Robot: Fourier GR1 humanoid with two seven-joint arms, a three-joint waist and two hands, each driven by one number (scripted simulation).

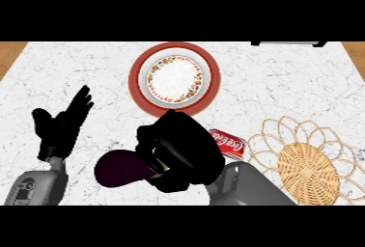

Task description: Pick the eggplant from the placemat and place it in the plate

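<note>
Eggplant [118, 167], dark purple, rounded, sits lower centre of frame, its right end inside the right hand [178, 149]. Black fingers curled round that end, gripping it; bulbous purple part sticks out to the left of the hand. Can't tell if it's touching the counter or lifted. Grey right forearm [246, 185] comes in from bottom edge, centre-right.

Round plate w/ red rim, white centre & floral ring [175, 77] is upper centre, just above the right hand, nothing on it.

Round woven wicker placemat w/ looped border [306, 161] at lower right, apart from the eggplant. Red soda can w/ white lettering [230, 143] lies on its side btw hand and placemat, touching the mat's left edge.

Left hand [61, 128] at mid-left, fingers straight, pointing up, open, holding nothing.

White marble-pattern countertop [285, 87] under everything.
</note>
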